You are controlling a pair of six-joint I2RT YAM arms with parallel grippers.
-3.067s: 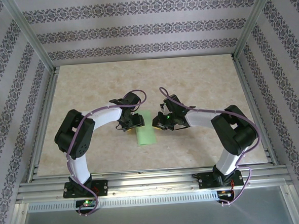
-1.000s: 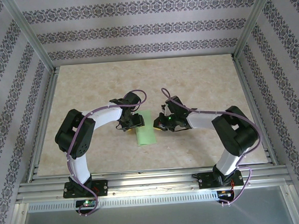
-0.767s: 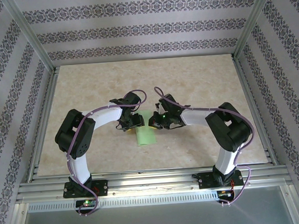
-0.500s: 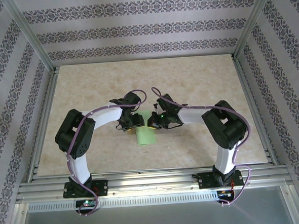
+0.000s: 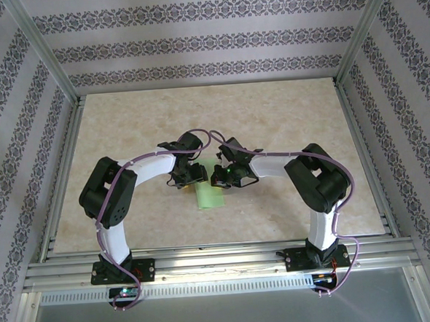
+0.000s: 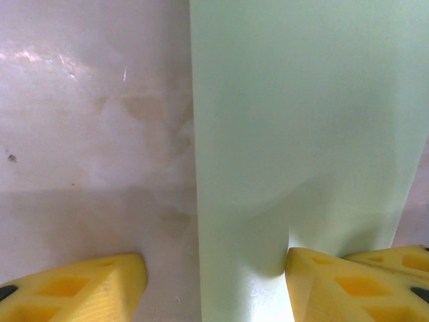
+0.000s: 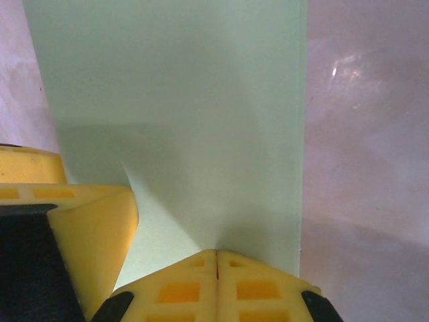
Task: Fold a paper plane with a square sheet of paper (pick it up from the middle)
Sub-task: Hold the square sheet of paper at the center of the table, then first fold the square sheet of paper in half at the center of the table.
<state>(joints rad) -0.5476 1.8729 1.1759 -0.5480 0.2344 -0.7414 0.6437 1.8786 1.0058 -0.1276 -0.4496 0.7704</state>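
The right gripper (image 7: pixel 216 278) has slid left onto the one sheet of paper (image 5: pixel 208 199). It now sits just beside the left gripper (image 6: pixel 214 288). That makes two grippers over one paper. The right gripper is squeezed tight, with its tips on the paper. The left gripper stands partly wide, one finger on the worktop (image 5: pixel 285 120) and one on the paper, with the paper's long straight edge between them. Bare worktop lies all around both grippers.

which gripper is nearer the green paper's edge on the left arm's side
Left. The left gripper, open, straddles that edge of the paper, one finger on the table; the right gripper, shut, rests farther in.
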